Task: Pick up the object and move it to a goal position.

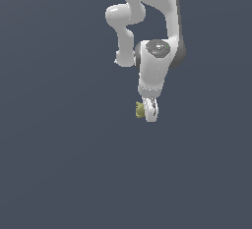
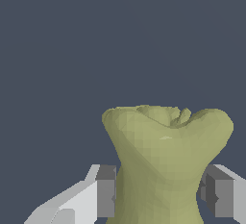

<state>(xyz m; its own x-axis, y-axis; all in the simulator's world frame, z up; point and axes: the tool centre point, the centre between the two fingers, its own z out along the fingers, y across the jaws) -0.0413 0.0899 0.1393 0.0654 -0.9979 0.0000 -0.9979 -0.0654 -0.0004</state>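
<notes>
The object (image 2: 166,141) is an olive-yellow lumpy blob, wide and notched at one end and narrowing toward the wrist. It fills the middle of the wrist view, sitting between the two grey pads (image 2: 105,192) of my gripper (image 2: 161,195). Both pads press against its narrow waist, so the gripper is shut on it. In the exterior view, the object (image 1: 140,109) shows only as a small yellow patch poking out on the exterior view's left of the white gripper (image 1: 150,111), which points downward under the arm.
A plain dark blue-grey surface (image 1: 59,164) fills the background in both views. The white arm's links (image 1: 157,56) rise above the gripper. Nothing else shows.
</notes>
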